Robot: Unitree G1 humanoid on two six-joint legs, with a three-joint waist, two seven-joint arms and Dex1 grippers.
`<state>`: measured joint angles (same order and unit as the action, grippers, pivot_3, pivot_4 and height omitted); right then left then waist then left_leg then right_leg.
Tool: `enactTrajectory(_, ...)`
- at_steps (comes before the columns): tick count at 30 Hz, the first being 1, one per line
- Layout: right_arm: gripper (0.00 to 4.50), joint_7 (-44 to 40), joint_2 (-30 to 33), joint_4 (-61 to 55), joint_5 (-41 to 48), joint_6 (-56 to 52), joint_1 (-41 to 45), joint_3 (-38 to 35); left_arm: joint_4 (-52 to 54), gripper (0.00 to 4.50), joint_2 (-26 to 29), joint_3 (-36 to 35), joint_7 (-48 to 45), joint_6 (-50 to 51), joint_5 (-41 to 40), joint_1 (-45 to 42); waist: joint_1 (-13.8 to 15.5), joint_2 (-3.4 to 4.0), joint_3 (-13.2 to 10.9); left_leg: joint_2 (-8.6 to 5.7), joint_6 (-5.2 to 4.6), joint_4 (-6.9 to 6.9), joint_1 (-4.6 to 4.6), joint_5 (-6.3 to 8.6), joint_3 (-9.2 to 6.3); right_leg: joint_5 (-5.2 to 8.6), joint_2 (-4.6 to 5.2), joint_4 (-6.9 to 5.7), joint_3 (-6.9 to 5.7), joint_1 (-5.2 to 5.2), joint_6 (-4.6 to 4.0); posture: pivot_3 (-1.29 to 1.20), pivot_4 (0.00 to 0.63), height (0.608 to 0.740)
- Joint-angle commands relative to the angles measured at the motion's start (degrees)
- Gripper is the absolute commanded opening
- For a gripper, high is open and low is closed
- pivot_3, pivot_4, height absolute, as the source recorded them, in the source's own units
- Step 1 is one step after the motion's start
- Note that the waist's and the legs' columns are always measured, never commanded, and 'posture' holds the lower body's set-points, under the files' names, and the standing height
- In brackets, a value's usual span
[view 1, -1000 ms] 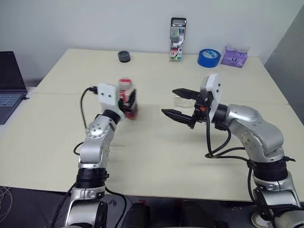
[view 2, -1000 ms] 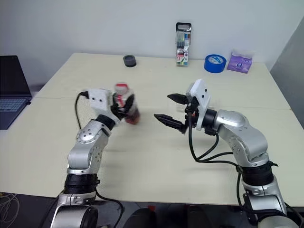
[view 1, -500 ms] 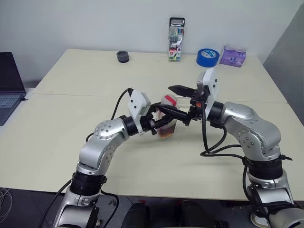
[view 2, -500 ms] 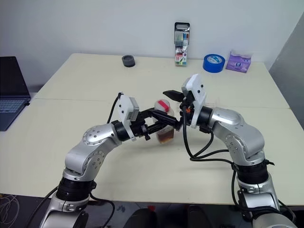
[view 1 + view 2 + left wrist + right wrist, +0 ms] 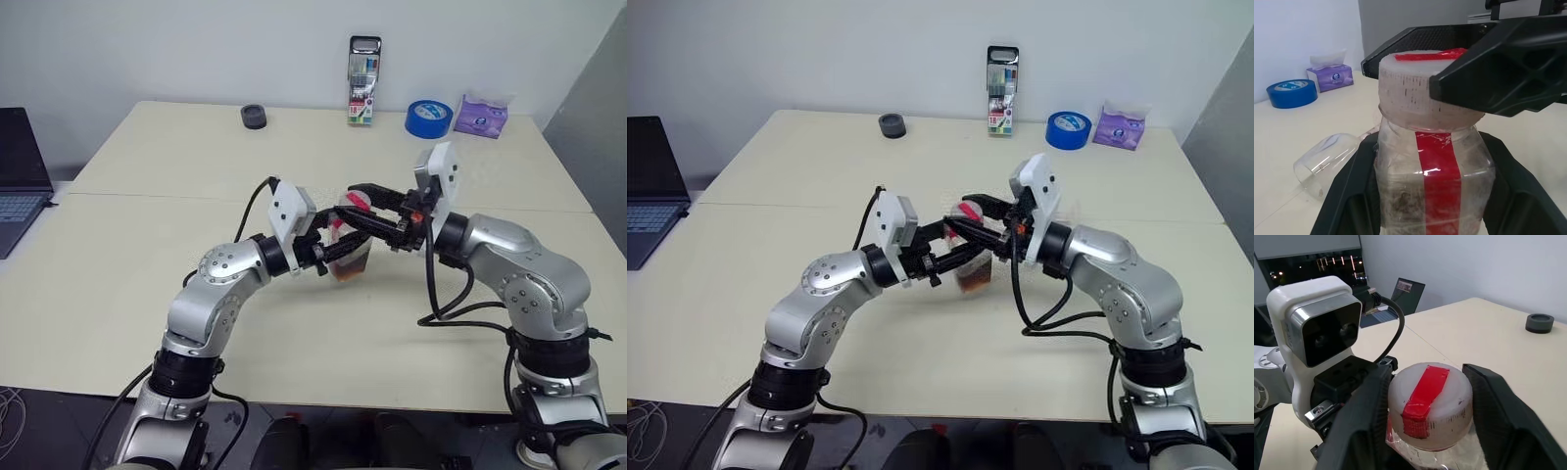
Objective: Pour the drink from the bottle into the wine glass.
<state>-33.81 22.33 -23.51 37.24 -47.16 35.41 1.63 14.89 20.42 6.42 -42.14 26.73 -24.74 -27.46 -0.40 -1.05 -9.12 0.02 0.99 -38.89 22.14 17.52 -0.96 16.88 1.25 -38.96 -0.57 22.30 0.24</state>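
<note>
left gripper [image 5: 338,247]: we see it clamped on the body of the bottle [image 5: 1432,186], one black finger pressed to each side, holding it upright above the table [image 5: 147,274].
right gripper [image 5: 1427,416]: we see its two fingers flanking the bottle's cap [image 5: 1430,404], one on either side and right against it; in the left wrist view one finger [image 5: 1508,78] overlaps the cap's edge. we cannot tell whether the grip has fully clenched.
bottle: small, clear plastic, with a red strip running down its front and over the white cap. it sits between the two grippers, above the middle of the table.
drink [image 5: 348,270]: dark reddish-brown, filling the lower part of the bottle.
wine glass [image 5: 1327,159]: clear, lying on its side on the table just behind the bottle, open rim facing the left wrist camera.
blue tape roll [image 5: 429,117]: at the far edge of the table, on the right.
purple tissue pack [image 5: 482,115]: just beside the tape, further right.
marker case [image 5: 364,67]: standing upright at the far edge, centre.
dark round lid [image 5: 254,117]: near the far edge, left of the marker case.
laptop [image 5: 20,176]: on a separate surface off the table's left side.
</note>
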Motion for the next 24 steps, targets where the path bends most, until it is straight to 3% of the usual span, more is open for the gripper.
enactTrajectory(1, 1.89, -0.2, -0.2, -1.5, 1.6, 0.3, 0.7, -0.8, 1.6, 2.11, -0.1, -0.8, 0.3, -1.3, -0.2, 0.1, 0.0, 0.00, 0.0, 0.00, 0.00, 0.00, 0.00, 0.00, 0.00, 0.00, 0.00, 0.00, 0.00, 0.00, 0.00, 0.00, 0.150, 0.740)
enactTrajectory(6, 1.89, -4.0, 1.8, 0.1, 0.2, 2.3, 1.3, 0.4, 2.3, 2.11, 0.3, -1.0, 0.1, -1.9, -0.2, 1.6, 0.0, 0.00, 0.0, 0.00, 0.00, 0.00, 0.00, 0.00, 0.00, 0.00, 0.00, 0.00, 0.00, 0.00, 0.00, 0.00, 0.150, 0.740)
enactTrajectory(10, 1.89, -22.7, 8.7, 7.8, -3.0, 11.4, 4.7, 5.8, 6.0, 2.11, 3.1, 0.5, -5.3, -2.4, -2.0, 3.7, 0.0, 0.05, -0.1, -0.03, -0.02, -0.01, -0.01, 0.01, 0.02, 0.00, 0.00, 0.02, 0.02, -0.01, 0.00, 0.00, 0.150, 0.740)
enactTrajectory(14, 1.89, -41.3, 11.5, 24.0, -8.6, 22.5, 13.8, 12.1, 11.3, 2.11, 7.0, 0.5, -11.4, -0.2, -6.9, 5.5, -0.7, 0.15, -0.3, -0.02, -0.05, -0.01, -0.07, 0.01, 0.00, 0.00, -0.02, -0.01, 0.00, -0.02, 0.00, 0.00, 0.150, 0.740)
enactTrajectory(19, 1.89, -44.6, 13.7, 28.9, -7.9, 20.4, 17.2, 10.7, 13.4, 2.11, 7.7, 0.1, -10.2, 0.5, -7.1, 6.7, -0.9, 0.14, -0.3, 0.00, -0.04, -0.01, -0.04, 0.01, -0.05, 0.00, 0.00, 0.03, -0.04, -0.05, 0.00, 0.00, 0.150, 0.740)
enactTrajectory(24, 3.51, -40.2, 21.8, 15.9, -0.1, 6.9, 9.6, 3.2, 12.8, 2.11, 7.6, -2.0, -8.0, 0.6, -6.7, 7.5, 0.6, 0.12, -0.3, -0.03, -0.02, -0.11, 0.25, 0.00, -0.17, 0.00, 0.09, 0.16, -0.15, 0.02, 0.00, 0.00, 0.150, 0.740)
